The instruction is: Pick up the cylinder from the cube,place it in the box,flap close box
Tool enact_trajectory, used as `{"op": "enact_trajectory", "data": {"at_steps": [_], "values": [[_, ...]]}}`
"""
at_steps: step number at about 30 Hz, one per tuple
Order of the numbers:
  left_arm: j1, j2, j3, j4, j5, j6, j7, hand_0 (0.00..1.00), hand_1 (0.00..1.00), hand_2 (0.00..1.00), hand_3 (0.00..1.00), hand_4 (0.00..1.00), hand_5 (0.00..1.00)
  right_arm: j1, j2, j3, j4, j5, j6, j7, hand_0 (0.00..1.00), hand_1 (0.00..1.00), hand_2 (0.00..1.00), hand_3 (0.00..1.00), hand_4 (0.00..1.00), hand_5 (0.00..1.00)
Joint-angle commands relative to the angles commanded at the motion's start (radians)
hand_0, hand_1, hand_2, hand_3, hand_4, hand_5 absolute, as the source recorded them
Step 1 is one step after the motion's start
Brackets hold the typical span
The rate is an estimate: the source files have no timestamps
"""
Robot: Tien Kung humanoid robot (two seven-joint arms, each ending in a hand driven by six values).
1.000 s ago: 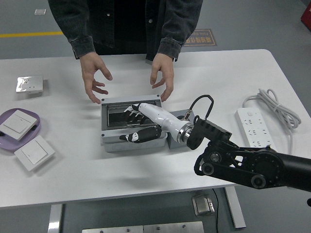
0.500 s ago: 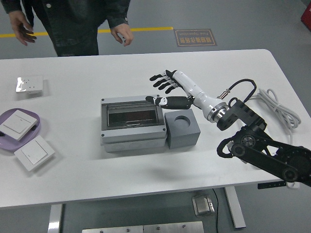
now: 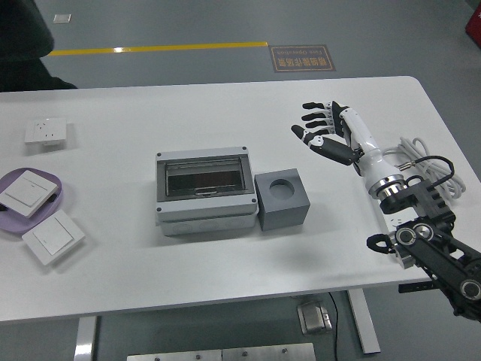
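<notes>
A grey box (image 3: 203,192) with a dark see-through lid sits mid-table, its lid down. Against its right side stands a grey cube (image 3: 281,199) with an empty round hole in its top. No cylinder shows anywhere. My right hand (image 3: 322,132) is raised over the table right of the cube, well apart from it, fingers spread and holding nothing. The left arm is out of view.
A white power strip (image 3: 425,197) with its coiled cable lies at the right edge under my forearm. A purple plate (image 3: 46,214) with a white switch, another switch (image 3: 52,236) and a white socket (image 3: 47,132) sit at the left. A person's dark clothing (image 3: 22,37) shows top left.
My right hand has pulled back from the box lid, rightward past the cube. The person's hands left the box and the person stepped away to the upper left.
</notes>
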Motion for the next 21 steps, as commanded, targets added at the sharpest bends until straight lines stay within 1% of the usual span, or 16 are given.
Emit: {"op": "enact_trajectory", "data": {"at_steps": [7, 10, 14, 17, 21], "values": [[-0.005, 0.005, -0.001, 0.001, 0.002, 0.000, -0.002, 0.611, 0.622, 0.585, 0.609, 0.678, 0.228, -0.020, 0.023, 0.012, -0.028, 0.109, 0.001, 0.054, 0.614, 0.647, 0.648, 0.711, 0.864, 0.422], [-0.010, 0.007, 0.003, 0.001, -0.002, -0.001, -0.006, 0.611, 0.621, 0.586, 0.609, 0.678, 0.227, -0.022, 0.028, 0.009, -0.033, 0.141, 0.004, 0.063, 0.623, 0.649, 0.650, 0.709, 0.857, 0.424], [-0.007, 0.007, -0.001, 0.002, 0.001, 0.000, -0.006, 0.611, 0.621, 0.586, 0.609, 0.678, 0.227, 0.000, 0.034, -0.011, -0.041, 0.114, -0.001, 0.050, 0.623, 0.649, 0.650, 0.709, 0.857, 0.424], [0.001, 0.004, -0.004, 0.003, 0.003, 0.000, -0.004, 0.612, 0.621, 0.586, 0.610, 0.678, 0.227, 0.019, 0.053, -0.014, -0.046, 0.073, -0.004, 0.038, 0.625, 0.650, 0.651, 0.703, 0.858, 0.430], [0.007, 0.001, -0.003, 0.003, 0.001, -0.002, -0.005, 0.611, 0.621, 0.586, 0.611, 0.678, 0.225, 0.025, 0.078, 0.003, -0.047, 0.026, -0.012, 0.029, 0.627, 0.649, 0.647, 0.697, 0.856, 0.435]]}}
